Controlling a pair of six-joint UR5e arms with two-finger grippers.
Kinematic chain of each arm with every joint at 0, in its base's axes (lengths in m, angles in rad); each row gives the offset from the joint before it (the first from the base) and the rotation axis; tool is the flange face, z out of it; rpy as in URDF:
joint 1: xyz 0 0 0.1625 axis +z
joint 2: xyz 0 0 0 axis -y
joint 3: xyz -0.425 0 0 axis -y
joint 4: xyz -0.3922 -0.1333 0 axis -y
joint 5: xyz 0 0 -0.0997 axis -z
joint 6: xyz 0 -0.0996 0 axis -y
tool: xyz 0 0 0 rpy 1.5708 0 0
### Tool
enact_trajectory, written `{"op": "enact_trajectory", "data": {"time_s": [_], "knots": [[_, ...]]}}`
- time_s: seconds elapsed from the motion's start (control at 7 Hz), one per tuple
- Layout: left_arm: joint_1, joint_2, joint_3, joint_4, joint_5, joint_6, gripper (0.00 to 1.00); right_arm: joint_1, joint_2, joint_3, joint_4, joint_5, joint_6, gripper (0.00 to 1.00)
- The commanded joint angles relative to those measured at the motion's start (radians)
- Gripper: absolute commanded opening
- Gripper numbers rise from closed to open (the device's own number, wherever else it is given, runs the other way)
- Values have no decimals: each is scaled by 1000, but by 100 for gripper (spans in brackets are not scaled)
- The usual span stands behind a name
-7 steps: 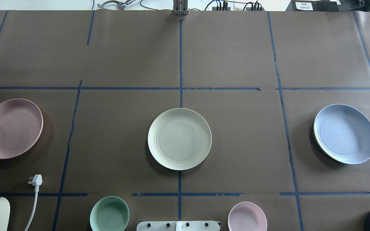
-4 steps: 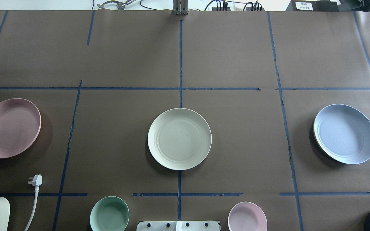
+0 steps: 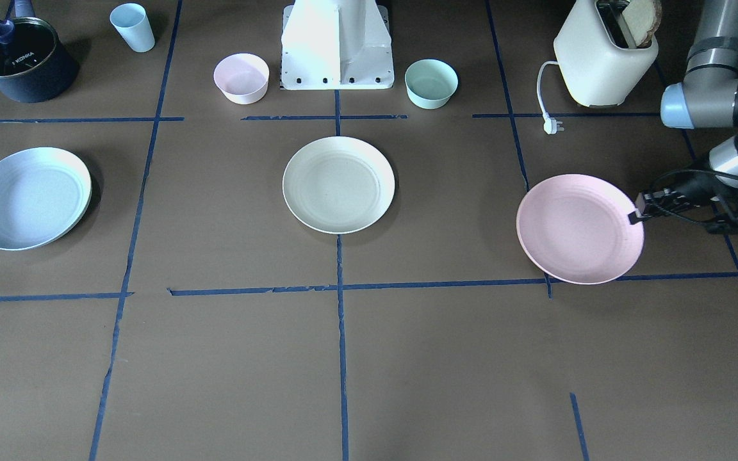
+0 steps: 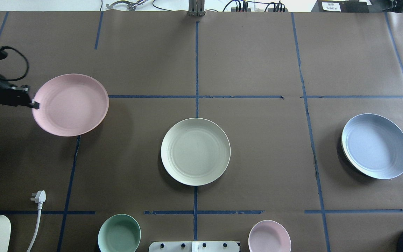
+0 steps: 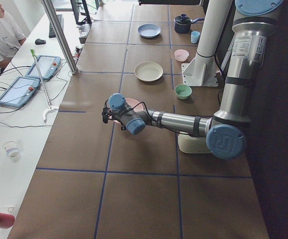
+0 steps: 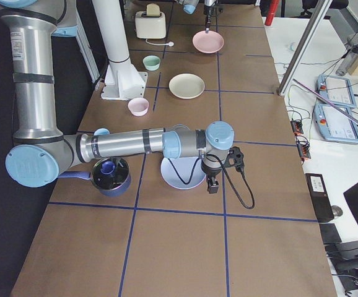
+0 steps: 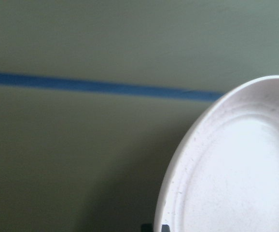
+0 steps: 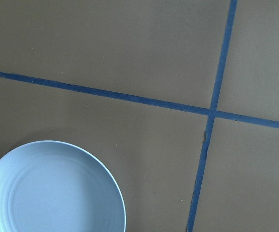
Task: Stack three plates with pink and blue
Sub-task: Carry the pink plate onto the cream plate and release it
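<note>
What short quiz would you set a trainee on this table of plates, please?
1. True or false: the left gripper holds the pale pink round matte plate by its rim.
2. How many plates rest on the light blue round matte plate?
3. Which plate lies between the other two? A. the pink one B. the blue one C. the cream-white round matte plate
Key: 1 true; 2 zero; 3 C.

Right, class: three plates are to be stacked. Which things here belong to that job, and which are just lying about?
Job: pink plate, cream plate, blue plate, left claw.
Lying about: mint bowl, small pink bowl, toaster, dark pot, blue cup.
</note>
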Motion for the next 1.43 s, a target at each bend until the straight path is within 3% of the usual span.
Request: {"op": "enact_trajectory", "data": {"time_s": [0.0, 0.29, 0.43, 0.71, 1.0, 1.14, 1.29], "knots": [[191, -198, -107, -2, 44, -378, 0, -1, -4, -2, 53, 2, 2, 100], [375, -253, -118, 4, 262, -479, 0, -34, -6, -2, 67, -1, 3, 100], [423, -251, -116, 4, 314, -479, 0, -36, -6, 0, 70, -1, 2, 100], [451, -250, -132, 4, 318, -482, 0, -39, -9, 0, 69, 0, 2, 100], [471, -250, -127, 4, 319, -481, 12, -42, -9, 0, 69, 9, 2, 100], [483, -251, -124, 1, 319, -479, 51, -48, -9, -2, 69, 12, 0, 100], [484, -250, -129, -5, 324, -478, 99, -62, -9, -6, 67, 18, 0, 100]]}}
